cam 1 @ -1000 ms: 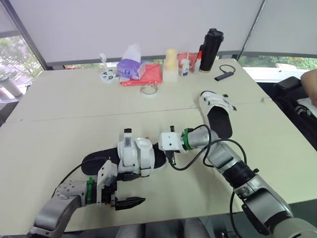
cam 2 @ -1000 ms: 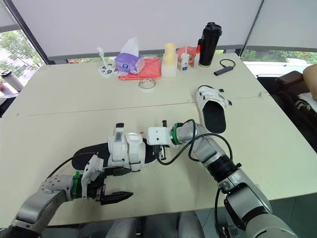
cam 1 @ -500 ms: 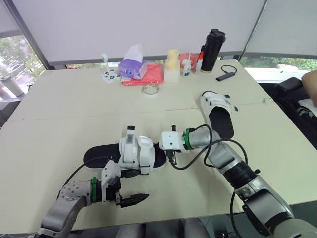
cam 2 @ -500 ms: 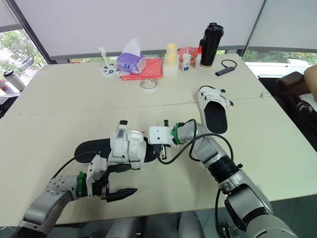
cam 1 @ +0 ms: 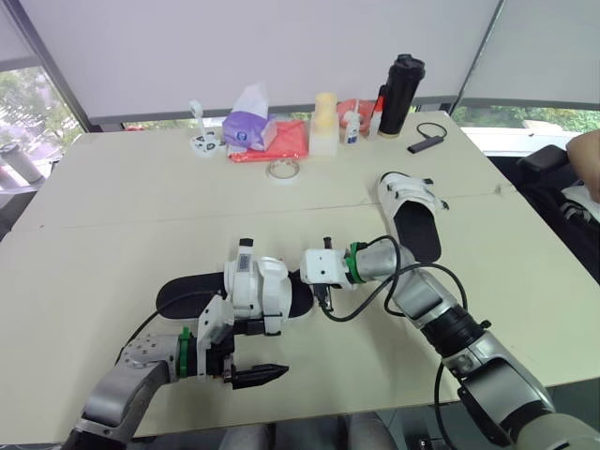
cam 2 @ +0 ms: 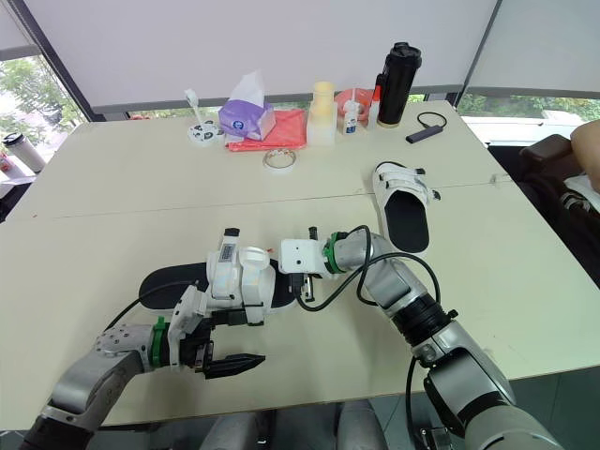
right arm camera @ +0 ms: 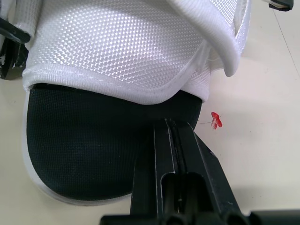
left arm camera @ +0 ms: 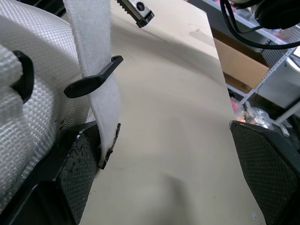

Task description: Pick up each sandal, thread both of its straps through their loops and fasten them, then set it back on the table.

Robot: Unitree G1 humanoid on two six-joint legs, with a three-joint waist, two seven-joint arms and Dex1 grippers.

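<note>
Fingers of the left gripper (left arm camera: 161,136) are held spread wide near the table's (cam 1: 112,216) near edge. One pad (left arm camera: 79,178) is set just beside the white upper of the near sandal (cam 1: 258,286), where a loose strap (left arm camera: 96,70) is hung. At that sandal's right end the right gripper (right arm camera: 176,129) is clenched, its tips laid on the black footbed. Farther right, a second sandal (cam 1: 412,211) is laid flat. A black bottle (cam 1: 400,94) is stood at the far edge.

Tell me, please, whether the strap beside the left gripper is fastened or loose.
Loose: the white strap hangs free from the sandal, its end dangling unattached by the open left gripper.
</note>
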